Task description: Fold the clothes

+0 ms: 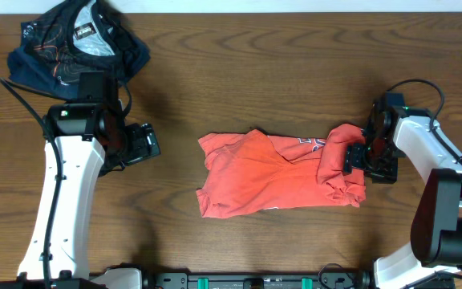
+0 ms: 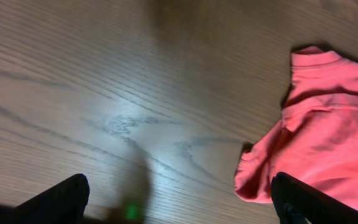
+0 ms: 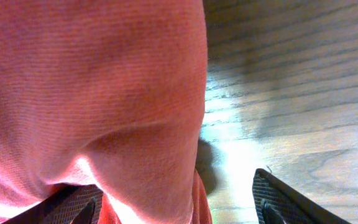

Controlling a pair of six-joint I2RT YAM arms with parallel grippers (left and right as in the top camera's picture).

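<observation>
The left arm lay stretched forward along the table's [image 1: 255, 80] left side. The left end effector [image 1: 144, 144] was released, jaws wide, near the T-shirt [image 1: 263, 181] but not touching it. The right arm bent inward. The right end effector [image 1: 359, 158] sat at the shirt's right edge, jaws apart, with 1 finger [image 3: 73, 202] over the cloth. The coral T-shirt lay crumpled mid-table, its right side bunched up.
</observation>
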